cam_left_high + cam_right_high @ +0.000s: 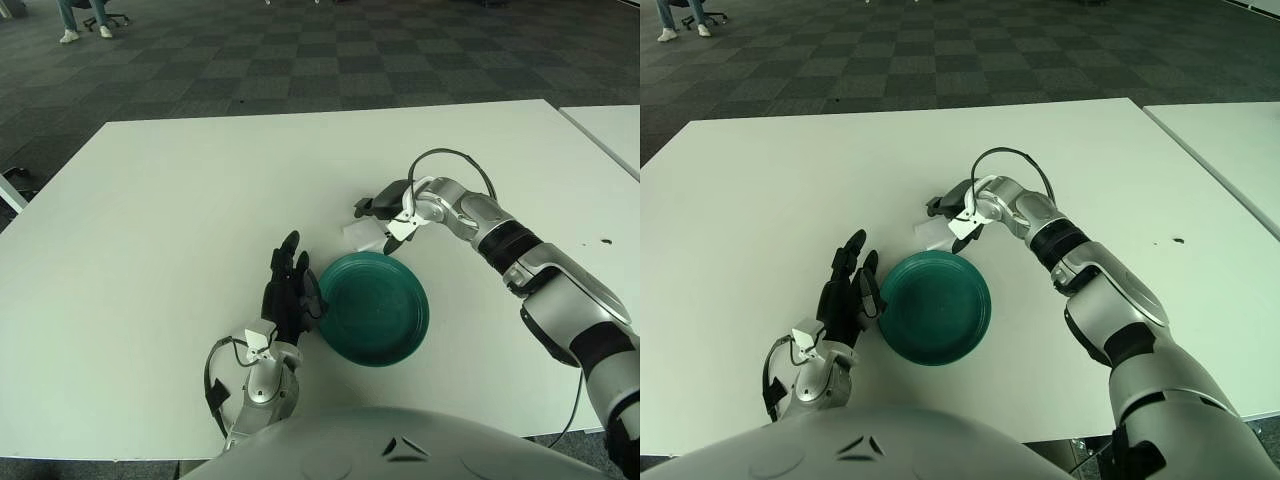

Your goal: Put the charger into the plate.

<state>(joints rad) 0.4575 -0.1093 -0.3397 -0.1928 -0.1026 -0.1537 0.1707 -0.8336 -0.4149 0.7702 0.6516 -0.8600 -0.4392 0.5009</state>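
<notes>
The charger [362,236], a small white block, lies on the white table [180,200] just beyond the far rim of the teal plate [375,308]. My right hand [386,222] reaches in from the right and is over it, with dark fingers [372,205] on its far side and the thumb on its near right side, open around it. The plate holds nothing. My left hand [290,288] shows beside the plate's left rim with its fingers straight and spread, holding nothing.
A second white table [612,128] stands at the right, past a narrow gap. A dark speck [605,241] marks the table near its right edge. A black cable loops above my right wrist [455,160]. Checkered carpet lies beyond the far edge.
</notes>
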